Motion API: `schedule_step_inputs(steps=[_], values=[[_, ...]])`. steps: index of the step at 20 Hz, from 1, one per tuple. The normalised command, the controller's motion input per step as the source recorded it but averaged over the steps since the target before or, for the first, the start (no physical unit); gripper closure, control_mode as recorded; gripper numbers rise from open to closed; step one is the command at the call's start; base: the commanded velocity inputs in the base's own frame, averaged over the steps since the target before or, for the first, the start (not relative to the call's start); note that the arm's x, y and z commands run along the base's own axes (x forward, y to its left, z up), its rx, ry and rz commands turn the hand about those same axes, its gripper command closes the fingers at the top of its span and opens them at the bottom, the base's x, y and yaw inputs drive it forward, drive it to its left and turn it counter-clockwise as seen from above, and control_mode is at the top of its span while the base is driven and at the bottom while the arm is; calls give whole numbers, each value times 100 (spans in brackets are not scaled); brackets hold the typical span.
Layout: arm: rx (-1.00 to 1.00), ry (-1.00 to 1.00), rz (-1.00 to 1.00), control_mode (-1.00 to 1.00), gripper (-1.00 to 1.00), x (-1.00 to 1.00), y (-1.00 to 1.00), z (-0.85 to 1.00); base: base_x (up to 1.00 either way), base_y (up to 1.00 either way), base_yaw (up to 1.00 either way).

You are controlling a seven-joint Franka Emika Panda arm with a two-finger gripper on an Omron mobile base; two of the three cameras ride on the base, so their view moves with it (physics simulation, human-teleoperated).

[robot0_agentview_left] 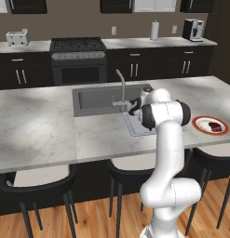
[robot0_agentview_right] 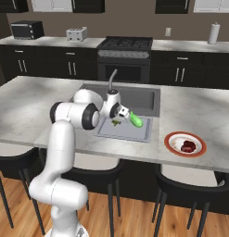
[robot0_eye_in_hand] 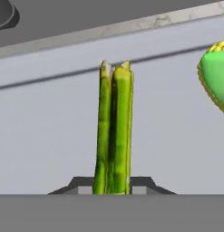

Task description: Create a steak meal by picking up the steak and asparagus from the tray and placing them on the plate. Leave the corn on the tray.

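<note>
Gripper (robot0_eye_in_hand: 112, 190) is clenched on the asparagus (robot0_eye_in_hand: 114, 131) (long axis straight up the hand view). Plate (robot0_agentview_right: 174, 139) sits lower right, steak (robot0_agentview_right: 188, 147) on it.

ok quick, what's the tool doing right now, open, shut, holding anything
tool: shut on the asparagus, low over the tray

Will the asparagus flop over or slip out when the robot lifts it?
Probably not floppy: the asparagus looks like straight, stiff stalks bundled together. It seems thin and light, so lifting should be easy. It might slip or swing a little, since the gripper pinches it nearer the middle and both ends stick out over the tray.
</note>
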Motion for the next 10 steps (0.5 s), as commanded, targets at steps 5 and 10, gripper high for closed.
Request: schedule_step_inputs(steps=[5,10], values=[[0,-7,0,-100,100,-58,3,39,0,0,0],[0,-19,0,-100,100,-54,15,96,0,0,0]])
